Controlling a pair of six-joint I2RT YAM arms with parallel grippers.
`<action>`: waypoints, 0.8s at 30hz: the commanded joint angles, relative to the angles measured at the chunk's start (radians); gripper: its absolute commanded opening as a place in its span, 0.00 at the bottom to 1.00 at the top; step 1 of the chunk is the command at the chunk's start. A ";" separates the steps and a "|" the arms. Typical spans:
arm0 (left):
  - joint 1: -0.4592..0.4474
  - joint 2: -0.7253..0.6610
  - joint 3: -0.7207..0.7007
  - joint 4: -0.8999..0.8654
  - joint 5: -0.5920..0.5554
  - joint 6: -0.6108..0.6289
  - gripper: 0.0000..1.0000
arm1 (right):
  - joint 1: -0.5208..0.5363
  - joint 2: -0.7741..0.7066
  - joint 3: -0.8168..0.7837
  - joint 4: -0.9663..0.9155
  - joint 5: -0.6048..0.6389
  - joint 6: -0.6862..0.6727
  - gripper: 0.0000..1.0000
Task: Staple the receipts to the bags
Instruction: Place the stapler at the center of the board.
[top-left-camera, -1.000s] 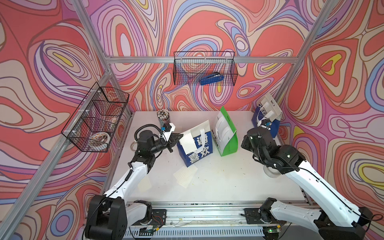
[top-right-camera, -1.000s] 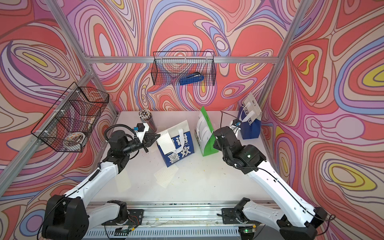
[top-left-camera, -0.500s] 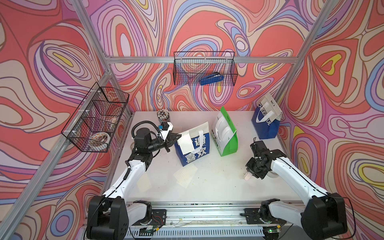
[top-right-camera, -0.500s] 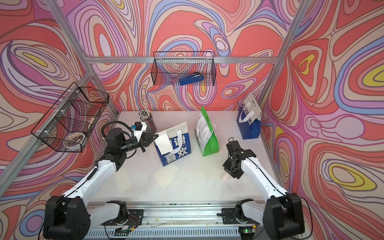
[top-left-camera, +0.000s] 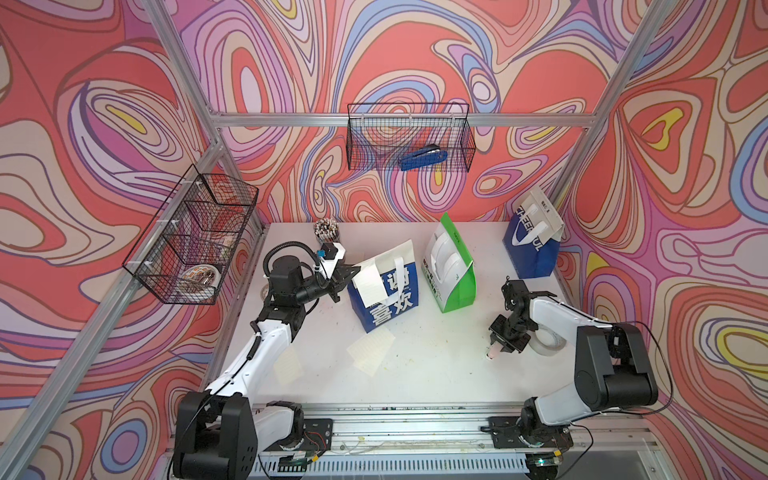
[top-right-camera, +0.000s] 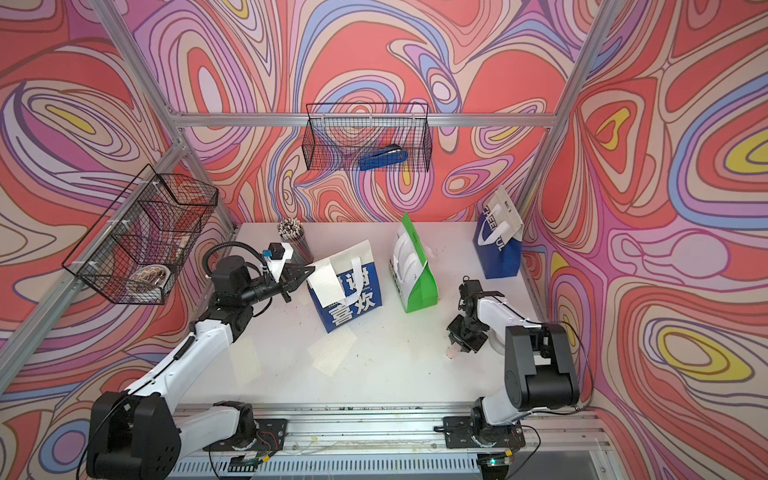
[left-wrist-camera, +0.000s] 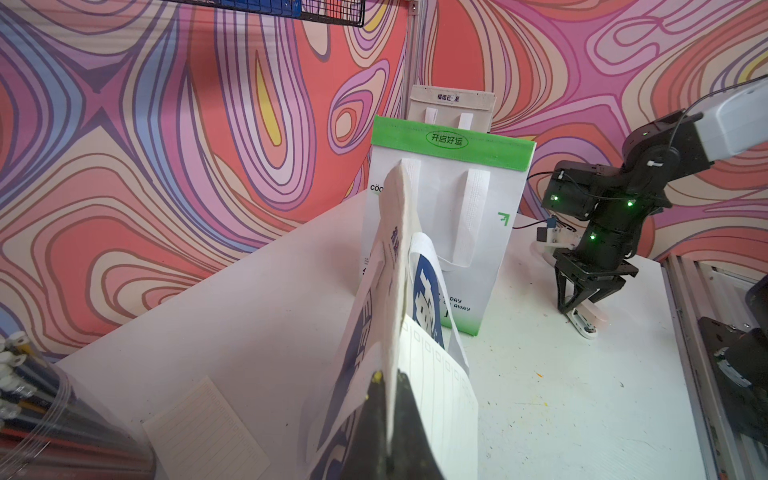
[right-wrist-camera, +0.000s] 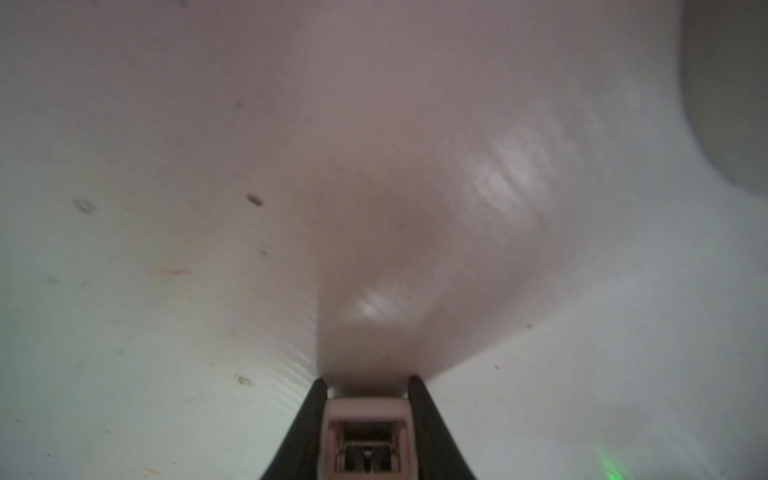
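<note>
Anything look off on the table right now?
The blue Chinese-character bag tilts, its top corner pinched with a receipt in the left gripper. Several loose receipts lie flat on the table.

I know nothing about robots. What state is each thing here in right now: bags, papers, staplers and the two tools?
Left tool: shut on lettered bag's top edge.
Lettered bag: standing, pinched at top.
Receipt on bag: hanging against that bag's face.
Green bag: upright, untouched.
CHEERFUL bag: upright, untouched.
Right tool: shut on small stapler.
Small stapler: gripped, nose near table.
Blue stapler: lying in wire basket.
Loose receipts: flat on table.
</note>
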 joint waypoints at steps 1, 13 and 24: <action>0.009 -0.012 0.005 0.021 -0.015 0.010 0.00 | -0.010 0.038 0.012 0.045 0.079 -0.032 0.39; 0.009 -0.020 0.001 0.048 -0.128 -0.006 0.00 | 0.060 -0.265 0.160 -0.064 0.193 -0.103 0.63; 0.009 -0.041 -0.007 0.060 -0.185 -0.025 0.17 | 0.823 -0.275 0.167 0.177 0.323 -0.294 0.64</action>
